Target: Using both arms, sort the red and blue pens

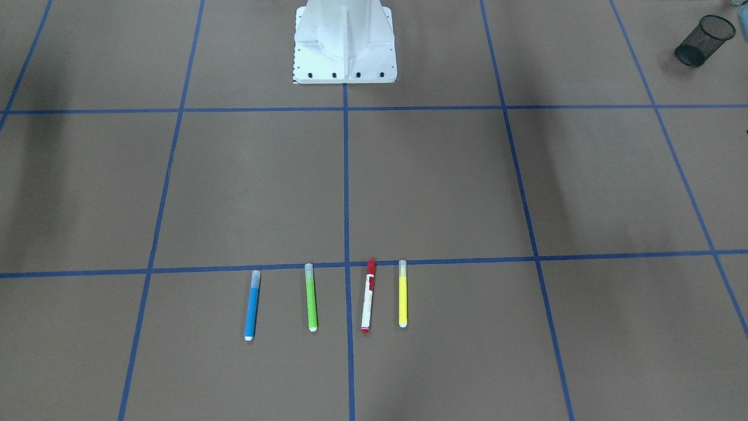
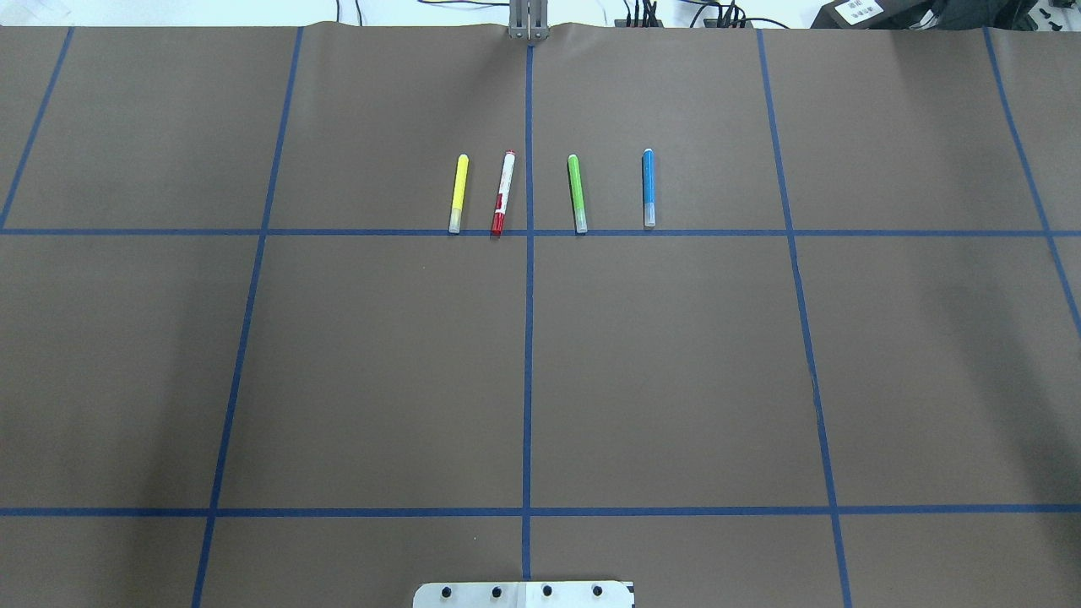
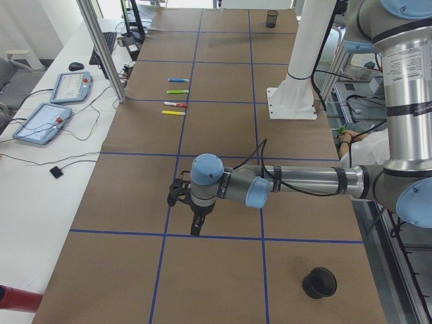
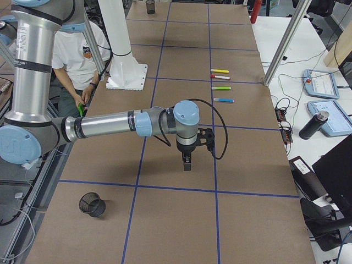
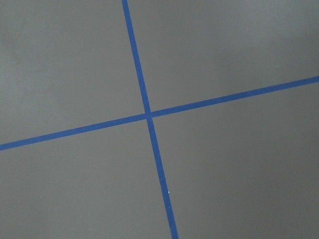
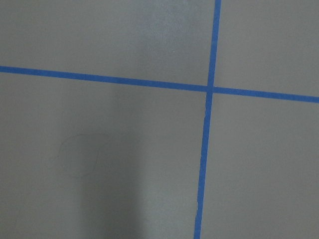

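Note:
The red pen (image 2: 502,192), white-barrelled with a red cap, and the blue pen (image 2: 649,187) lie in a row on the brown table, parallel to each other. A green marker (image 2: 577,192) lies between them and a yellow marker (image 2: 458,192) lies on the red pen's other side. In the exterior left view my left gripper (image 3: 196,226) points down over the table's left end, far from the pens. In the exterior right view my right gripper (image 4: 187,164) hangs over the right end. I cannot tell whether either is open or shut.
Blue tape lines (image 2: 528,338) divide the table into squares. A black mesh cup (image 1: 704,41) lies tipped near my left side, and another (image 4: 92,204) stands near my right side. The white robot base (image 1: 345,44) stands at the table's edge. A person (image 4: 82,49) sits behind it.

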Robot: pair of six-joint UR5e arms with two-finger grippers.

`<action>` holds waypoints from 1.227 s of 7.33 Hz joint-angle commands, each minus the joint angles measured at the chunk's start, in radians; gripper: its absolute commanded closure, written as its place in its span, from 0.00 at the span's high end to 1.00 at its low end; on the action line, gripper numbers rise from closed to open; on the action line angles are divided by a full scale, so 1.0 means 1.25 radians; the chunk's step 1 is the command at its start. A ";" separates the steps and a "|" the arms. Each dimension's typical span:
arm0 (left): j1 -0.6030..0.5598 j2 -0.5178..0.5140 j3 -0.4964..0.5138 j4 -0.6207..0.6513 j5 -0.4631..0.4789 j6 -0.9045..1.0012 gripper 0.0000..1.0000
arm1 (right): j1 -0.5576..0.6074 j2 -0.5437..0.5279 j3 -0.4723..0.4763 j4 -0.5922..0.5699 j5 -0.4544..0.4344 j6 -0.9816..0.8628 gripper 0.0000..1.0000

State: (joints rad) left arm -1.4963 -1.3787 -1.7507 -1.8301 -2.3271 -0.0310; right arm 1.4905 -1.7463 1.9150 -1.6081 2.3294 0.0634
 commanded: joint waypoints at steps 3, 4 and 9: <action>-0.001 0.027 -0.006 -0.026 -0.013 0.008 1.00 | -0.007 -0.029 0.020 -0.006 0.004 -0.007 1.00; -0.002 0.030 -0.012 -0.040 -0.015 -0.001 0.99 | -0.008 -0.031 0.013 -0.005 0.012 -0.005 1.00; -0.001 0.060 -0.037 -0.044 -0.016 0.009 1.00 | -0.015 -0.057 0.036 0.021 0.099 0.007 1.00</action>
State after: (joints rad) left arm -1.4971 -1.3063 -1.7945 -1.8860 -2.3476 -0.0277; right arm 1.4762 -1.8163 1.9505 -1.5852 2.4481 0.0646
